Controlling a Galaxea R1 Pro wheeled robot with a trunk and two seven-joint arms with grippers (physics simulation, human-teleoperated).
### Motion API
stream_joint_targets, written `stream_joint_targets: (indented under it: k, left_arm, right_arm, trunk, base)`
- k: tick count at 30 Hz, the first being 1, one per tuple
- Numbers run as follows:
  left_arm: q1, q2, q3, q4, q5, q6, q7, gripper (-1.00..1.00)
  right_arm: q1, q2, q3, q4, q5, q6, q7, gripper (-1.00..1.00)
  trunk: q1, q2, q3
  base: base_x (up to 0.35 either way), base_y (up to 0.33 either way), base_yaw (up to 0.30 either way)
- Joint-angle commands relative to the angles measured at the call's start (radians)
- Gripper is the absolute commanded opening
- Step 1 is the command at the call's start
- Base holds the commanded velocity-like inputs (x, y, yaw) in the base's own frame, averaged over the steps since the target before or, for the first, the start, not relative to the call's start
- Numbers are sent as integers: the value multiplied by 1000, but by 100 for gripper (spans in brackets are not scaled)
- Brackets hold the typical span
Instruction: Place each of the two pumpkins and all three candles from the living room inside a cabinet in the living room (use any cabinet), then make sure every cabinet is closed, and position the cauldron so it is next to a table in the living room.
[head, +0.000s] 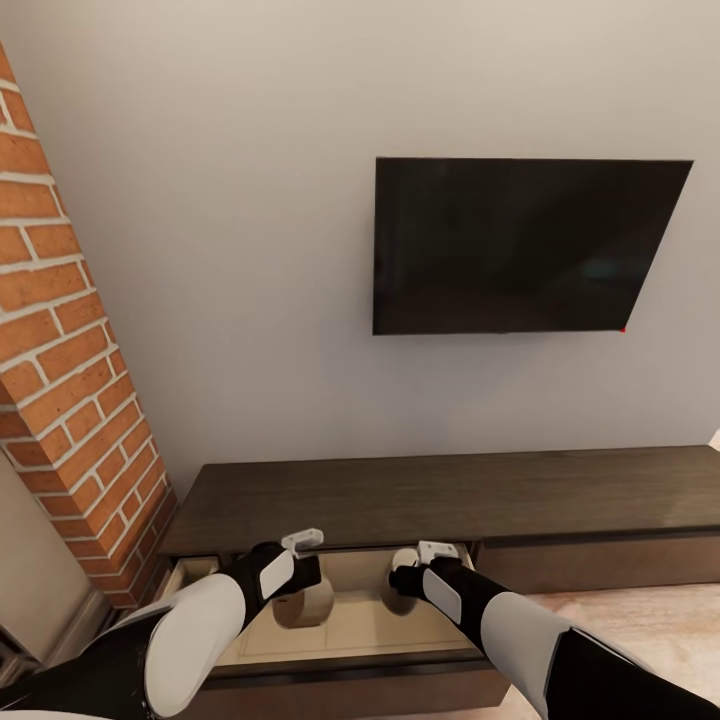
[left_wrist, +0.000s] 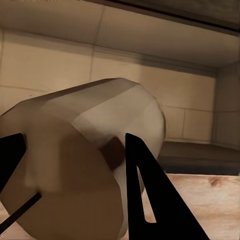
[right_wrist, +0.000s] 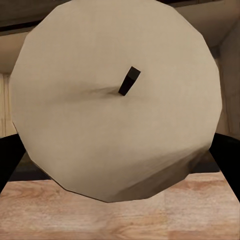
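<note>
Two white-and-black robot arms reach down from the head view's lower edge into an open pale-beige drawer (head: 360, 625) of the long low dark-brown wooden cabinet (head: 450, 495). The left gripper (head: 296, 590) holds a stubby grey-beige cylinder candle (head: 318, 600) over the drawer; in the left wrist view that candle (left_wrist: 85, 165) lies tilted, on its side relative to the camera, between the two black fingers (left_wrist: 150, 200), jaws clenched on it, thin dark wick (left_wrist: 20, 212) pointing toward the lens. The right gripper (head: 405, 580) holds a second grey-beige candle (head: 400, 600) (partly hidden by the wrist in the head view), also over the drawer interior, near the first candle but apart from it. In the right wrist view this candle's round top face (right_wrist: 117, 100) fronts the camera, short black wick (right_wrist: 129, 81) at centre, dark finger edges just showing at both sides, so jaws are grasping it. Wooden floor (right_wrist: 120, 210) shows under it there. Whether either candle touches the drawer bottom: cannot tell. Behind the cabinet, a plain grey wall (head: 250, 250) carries a flat black television (head: 525, 245); a red brick column (head: 70, 370) stands at the left; pale wood floor (head: 650, 615) shows at the right, in front of the cabinet.
</note>
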Motion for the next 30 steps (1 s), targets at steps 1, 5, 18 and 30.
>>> stream_joint_targets:
  k: [1,5,18,30]
  left_arm:
    - [0,0,8,-2,-3,-3,4,-100]
    - [1,0,7,-2,-3,-18,4,-100]
    - [1,-4,3,-5,-7,-83,-25,-100]
    - [1,-1,2,-5,-9,-77,-38,-100]
  right_arm:
    - [-1,0,6,-2,-8,1,-7,-100]
    - [-1,-1,7,-3,-7,-7,-7,-100]
    - [-1,-1,7,-8,-5,-11,-5,-100]
    - [-1,3,7,-9,52,-95,-11,-100]
  trunk:
    - [4,-8,-4]
    - [4,-8,-4]
    - [27,-50,-23]
    - [73,-134,-61]
  base:
    - [0,0,0]
    - [0,0,0]
    - [0,0,0]
    - [0,0,0]
